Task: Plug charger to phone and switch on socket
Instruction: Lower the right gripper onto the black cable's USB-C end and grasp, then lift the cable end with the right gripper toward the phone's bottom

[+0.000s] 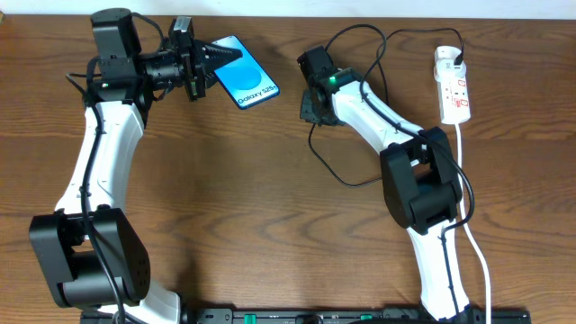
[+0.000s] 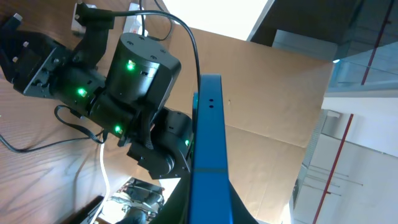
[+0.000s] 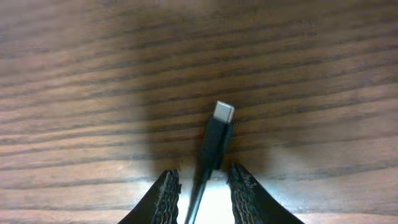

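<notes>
Right wrist view is showing the charger (image 3: 224, 113) with its connector tip sticking out past the right pincer (image 3: 203, 186), pointing across the bare table (image 3: 93, 62). That pincer is standing narrow around the thin cable, yet slivers of gap are showing beside each finger (image 3: 165, 196), so I cannot tell whether it is truly pinching.

If the hold is loose, the connector is likely going to twist or slide back when it is pressed at the port. Well apart to the left, the phone (image 1: 245, 83) is being held by the left pincer (image 1: 203, 67), which is clamping tight on one end. A hard push could be levering the phone out of that end grip. The slack cable looping beside the right arm could be snagging as the arm travels.

The socket (image 1: 454, 90) is lying at the far right, with a black plug seemingly sitting at its top end.

The phone's charging port is not showing in any view. The left wrist view is giving only the phone edge-on, and the socket's switch position is too small to be reading.
</notes>
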Robot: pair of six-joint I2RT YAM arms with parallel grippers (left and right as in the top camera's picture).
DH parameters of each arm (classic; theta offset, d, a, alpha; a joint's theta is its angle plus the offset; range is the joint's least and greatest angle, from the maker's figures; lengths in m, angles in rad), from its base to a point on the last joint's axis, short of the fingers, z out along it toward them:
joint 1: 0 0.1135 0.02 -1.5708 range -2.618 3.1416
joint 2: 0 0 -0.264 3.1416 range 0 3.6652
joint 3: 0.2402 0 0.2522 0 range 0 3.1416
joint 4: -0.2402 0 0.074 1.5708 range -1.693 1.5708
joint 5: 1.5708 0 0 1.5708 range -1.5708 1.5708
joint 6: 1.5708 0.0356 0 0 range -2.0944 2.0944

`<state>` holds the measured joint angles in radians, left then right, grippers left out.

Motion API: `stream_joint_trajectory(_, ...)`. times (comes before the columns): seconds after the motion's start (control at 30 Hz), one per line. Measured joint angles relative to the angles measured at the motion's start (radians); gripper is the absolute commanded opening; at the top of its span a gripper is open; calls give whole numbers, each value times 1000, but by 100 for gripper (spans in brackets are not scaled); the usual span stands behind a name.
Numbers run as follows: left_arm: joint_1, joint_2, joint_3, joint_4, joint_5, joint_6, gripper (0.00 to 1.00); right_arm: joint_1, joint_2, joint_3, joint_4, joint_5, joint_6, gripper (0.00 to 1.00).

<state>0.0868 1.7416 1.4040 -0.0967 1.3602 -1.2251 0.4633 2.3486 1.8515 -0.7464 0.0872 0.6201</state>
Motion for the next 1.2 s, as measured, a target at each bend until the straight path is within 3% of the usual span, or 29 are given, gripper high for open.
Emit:
stream_joint_trajectory(0.3,0,0,0,0,0,0,7,-1,14,13,14,11,-2,22)
stream_joint_trajectory(0.47,0,0,0,0,0,2,8,-5,18,17,14,2,-8,1)
stream_joint_trajectory(0.73,0,0,0,0,0,11,7,-25,18,24,-13,-74,-17,1)
stream_joint_trajectory(0.97,0,0,0,-33,33,110,8,-97,16,17,-50,-390,-274,1)
stream_joint_trajectory(1.2,0,0,0,-86,68,259,7,-178,-33,-3,-293,-778,-650,1)
